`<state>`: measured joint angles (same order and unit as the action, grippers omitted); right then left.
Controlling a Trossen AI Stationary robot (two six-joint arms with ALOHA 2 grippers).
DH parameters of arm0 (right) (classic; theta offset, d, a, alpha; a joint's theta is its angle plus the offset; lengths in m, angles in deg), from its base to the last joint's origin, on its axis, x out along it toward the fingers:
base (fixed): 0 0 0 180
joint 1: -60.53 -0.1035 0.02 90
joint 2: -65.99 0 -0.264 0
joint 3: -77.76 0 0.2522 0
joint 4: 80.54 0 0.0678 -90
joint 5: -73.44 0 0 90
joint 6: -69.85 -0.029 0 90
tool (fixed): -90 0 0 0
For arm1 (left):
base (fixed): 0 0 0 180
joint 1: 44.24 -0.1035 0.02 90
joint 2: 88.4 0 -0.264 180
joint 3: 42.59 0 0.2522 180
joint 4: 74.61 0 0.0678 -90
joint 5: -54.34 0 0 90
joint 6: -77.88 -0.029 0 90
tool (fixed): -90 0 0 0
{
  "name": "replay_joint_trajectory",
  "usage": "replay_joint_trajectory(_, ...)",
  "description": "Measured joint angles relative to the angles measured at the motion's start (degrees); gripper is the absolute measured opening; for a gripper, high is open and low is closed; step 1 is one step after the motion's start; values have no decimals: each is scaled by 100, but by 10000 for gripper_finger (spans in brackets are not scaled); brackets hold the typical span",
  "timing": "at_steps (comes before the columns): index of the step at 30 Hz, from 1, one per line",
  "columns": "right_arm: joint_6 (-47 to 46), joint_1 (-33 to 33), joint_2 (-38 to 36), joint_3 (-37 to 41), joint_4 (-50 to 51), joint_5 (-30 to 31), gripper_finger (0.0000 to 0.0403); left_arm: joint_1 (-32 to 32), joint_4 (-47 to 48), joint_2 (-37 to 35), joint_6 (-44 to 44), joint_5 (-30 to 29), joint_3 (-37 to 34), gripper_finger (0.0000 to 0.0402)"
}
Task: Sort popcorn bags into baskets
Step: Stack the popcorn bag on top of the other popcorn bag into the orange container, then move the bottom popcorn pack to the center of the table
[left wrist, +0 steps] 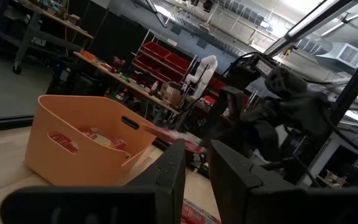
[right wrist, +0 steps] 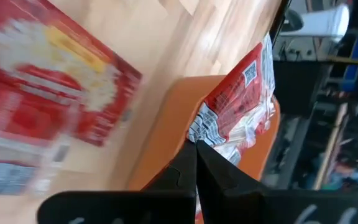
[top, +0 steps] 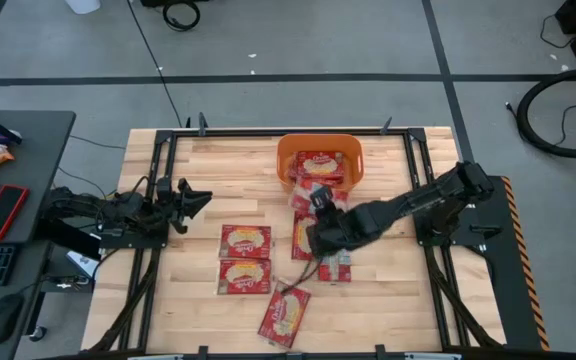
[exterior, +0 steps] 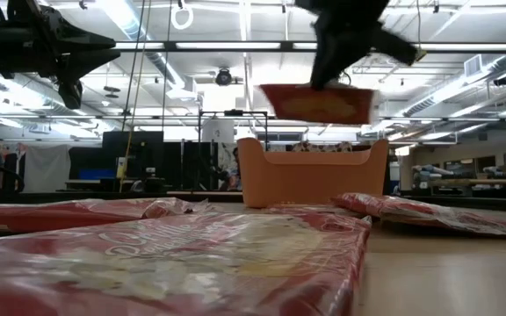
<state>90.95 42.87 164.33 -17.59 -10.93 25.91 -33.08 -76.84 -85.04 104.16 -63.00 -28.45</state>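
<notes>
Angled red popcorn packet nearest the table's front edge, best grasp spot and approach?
Grip a short end edge of the flat red popcorn packet, coming straight down from above. It lies flat on the wooden table, rotated and apart from the other packets, so its ends are free. The right tool is shut on another red packet; the left tool waits at the table's left.

Robotics lab or workshop
Ceiling strip lights (exterior: 235, 46) are glowing over red parts bins (left wrist: 166, 62) and cluttered workbenches (left wrist: 129, 84).

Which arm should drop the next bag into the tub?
Right. The right gripper is shut on a flat red popcorn bag, held in the air by the orange plastic tub. The left gripper waits at the table's left edge, away from the bags.
</notes>
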Motion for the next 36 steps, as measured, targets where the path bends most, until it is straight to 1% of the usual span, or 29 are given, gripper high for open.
replay_joint_trajectory(5, 1314, 735, 0, 215, -688, -217, 3, 0, -2, 1, 0, 0, 0, 73)
replay_joint_trajectory(11, 2305, 1715, 0, 565, -1280, -470, 3, 0, -2, 2, -2, 0, 0, 73)
replay_joint_trajectory(14, 2433, 2161, 0, 761, -1508, -771, 3, 0, -2, 1, -1, 0, 0, 73)
replay_joint_trajectory(17, 2346, 2568, 0, 981, -1668, -1085, 13, 0, -2, 0, -2, 0, -2, 73)
replay_joint_trajectory(21, 1822, 2885, -2, 1231, -1678, -1338, 52, 0, -2, 2, -2, -1, 0, 73)
replay_joint_trajectory(24, 1364, 2867, -2, 1284, -1582, -1229, 89, -3, -2, 0, -4, -1, -1, 73)
replay_joint_trajectory(28, 721, 2522, -2, 1159, -1477, -478, 128, -11, -2, 0, -4, -2, 0, 73)
replay_joint_trajectory(30, 400, 2280, -9, 967, -1478, -286, 139, -11, -2, 2, -4, -1, -1, 73)
replay_joint_trajectory(31, 262, 2153, -11, 857, -1467, -312, 142, -11, -2, 2, -4, -2, 0, 73)
replay_joint_trajectory(36, -392, 1512, -11, 299, -1474, -895, 145, -10, -2, 1, -4, -2, 0, 73)
